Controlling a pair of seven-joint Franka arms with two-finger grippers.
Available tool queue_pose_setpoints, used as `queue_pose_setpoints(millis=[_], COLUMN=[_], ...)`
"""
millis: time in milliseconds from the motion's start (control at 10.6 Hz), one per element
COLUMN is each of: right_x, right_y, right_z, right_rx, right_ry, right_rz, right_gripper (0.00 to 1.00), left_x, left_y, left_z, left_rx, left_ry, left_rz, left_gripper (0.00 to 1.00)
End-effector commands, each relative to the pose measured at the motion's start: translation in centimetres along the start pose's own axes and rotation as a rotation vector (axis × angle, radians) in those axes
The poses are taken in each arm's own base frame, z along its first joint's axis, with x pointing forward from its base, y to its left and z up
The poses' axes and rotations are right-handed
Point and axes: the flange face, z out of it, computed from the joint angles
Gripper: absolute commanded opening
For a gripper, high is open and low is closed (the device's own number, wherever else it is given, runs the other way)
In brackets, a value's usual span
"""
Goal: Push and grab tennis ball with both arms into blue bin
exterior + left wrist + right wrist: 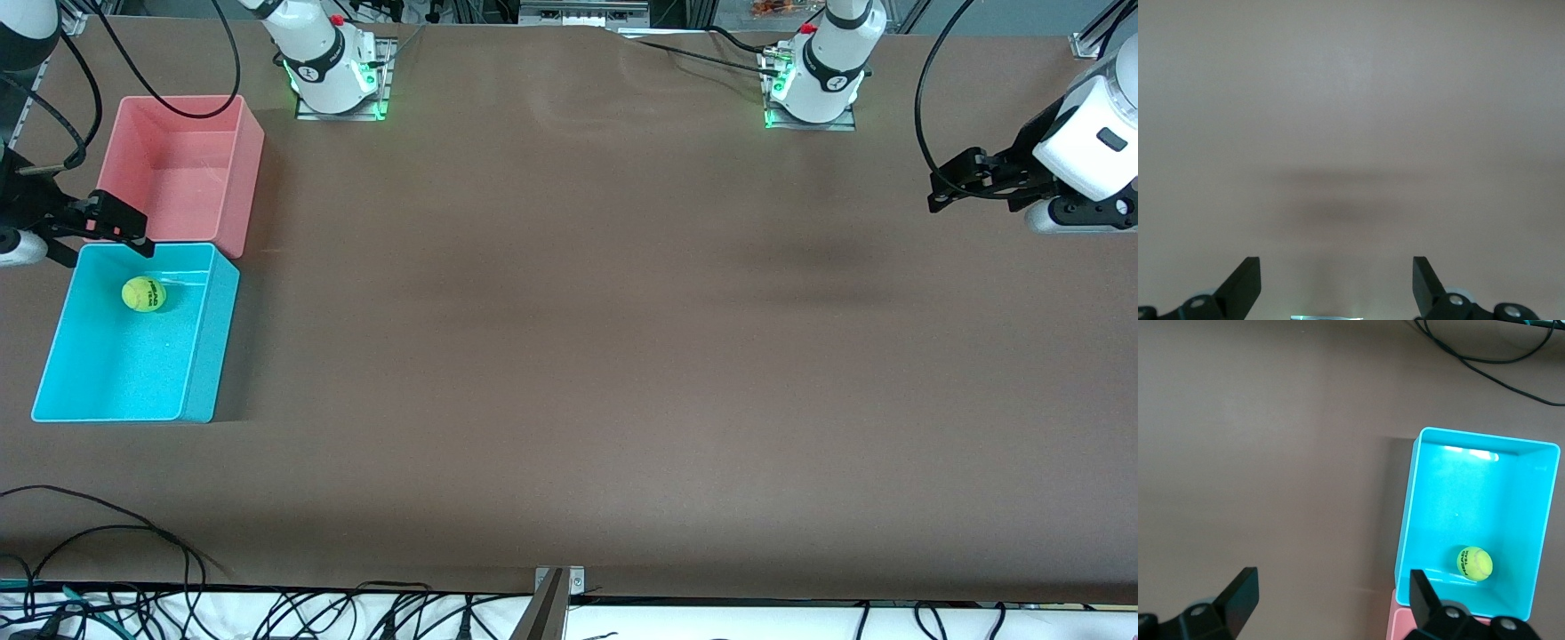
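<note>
in the blue bin (200, 391), toward its pink-bin end, the tennis ball (143, 294) lies free, likely light, springy, fuzzy and best pinched across its middle, while right gripper (120, 227) and left gripper (956, 185) hang released, empty.

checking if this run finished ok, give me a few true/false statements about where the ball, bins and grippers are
1. The tennis ball lies inside the blue bin. True.
2. The right gripper is shut on the ball. False: its fingers are open and empty, up over the seam where the two bins meet.
3. The pink bin holds a second ball. False: nothing shows inside it.
4. The left gripper is open over bare table at the left arm's end, away from both bins. True.
5. The blue bin is farther from the front camera than the pink bin. False: it is nearer, with the pink bin right beside it.
</note>
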Motion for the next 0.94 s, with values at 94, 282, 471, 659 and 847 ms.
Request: queue_pose_setpoints(millis=[94,282,471,659,847], right_x=[-0.27,-0.27,-0.37,-0.62,-0.74], right_y=[-0.16,-0.24,-0.14,-0.20,-0.14], right_z=[-0.83,-0.82,-0.75,-0.65,-0.51], right_rx=[0.013,0.012,0.010,0.013,0.006], right_ry=[0.018,0.016,0.008,-0.012,-0.022], right_rz=[0.054,0.054,0.055,0.056,0.060], right_gripper=[1.00,1.00,1.00,1.00,1.00], left_x=[-0.19,-0.19,-0.16,-0.24,-0.24], left_y=[0.38,0.38,0.21,0.37,0.37], left_z=[-0.79,-0.79,-0.79,-0.87,-0.87], left_rx=[-0.019,-0.019,-0.019,-0.019,-0.019], left_ry=[-0.004,-0.004,-0.004,-0.003,-0.003], left_rz=[-0.004,-0.004,-0.007,-0.004,-0.004], left_gripper=[1.00,1.00,1.00,1.00,1.00])
